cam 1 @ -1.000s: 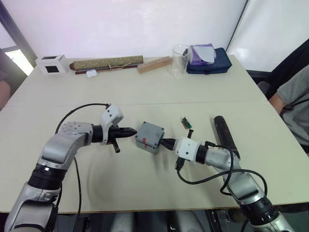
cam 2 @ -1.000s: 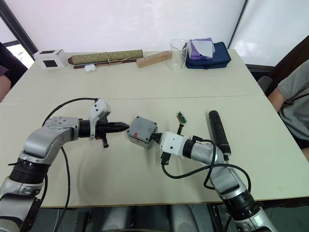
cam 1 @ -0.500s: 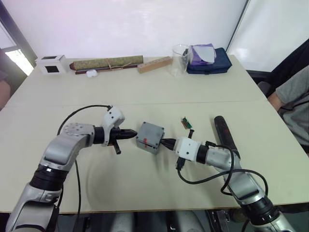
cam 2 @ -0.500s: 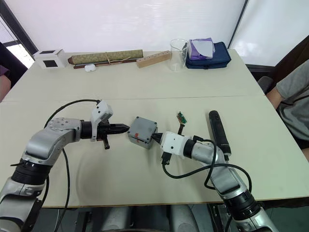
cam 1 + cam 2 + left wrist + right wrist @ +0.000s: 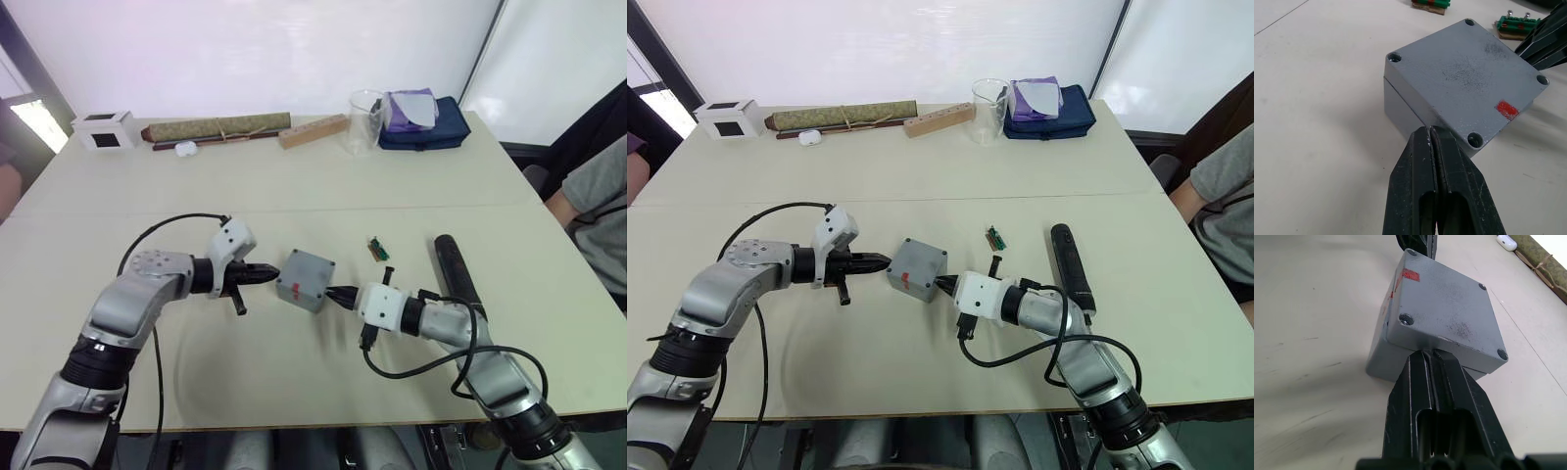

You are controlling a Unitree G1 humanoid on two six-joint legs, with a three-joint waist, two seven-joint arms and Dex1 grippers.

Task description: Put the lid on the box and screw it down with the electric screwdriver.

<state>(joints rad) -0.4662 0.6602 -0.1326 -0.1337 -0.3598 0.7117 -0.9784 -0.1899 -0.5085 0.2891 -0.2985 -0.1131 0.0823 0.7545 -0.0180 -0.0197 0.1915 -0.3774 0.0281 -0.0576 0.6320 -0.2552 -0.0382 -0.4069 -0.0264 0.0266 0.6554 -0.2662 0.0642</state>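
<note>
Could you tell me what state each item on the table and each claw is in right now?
lid: seated flat on the box, screw holes empty
box: closed, resting on the table
electric screwdriver: lying flat, untouched
left claw: shut, tips at the box edge
right claw: shut, tips against the box
glass beaker: upright

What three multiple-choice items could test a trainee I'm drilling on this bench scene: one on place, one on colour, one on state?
1. The electric screwdriver lies:
A. on the box's right
B. on the box's left
C. on the lid

2. The mark on the box is:
A. blue
B. red
C. yellow

3. The lid is:
A. leaning on the beaker
B. seated on the box
C. held in the air

Key:
1 A, it lies on the table beyond the right end effector.
2 B, a red patch shows at one corner.
3 B, it covers the box flush.
</note>
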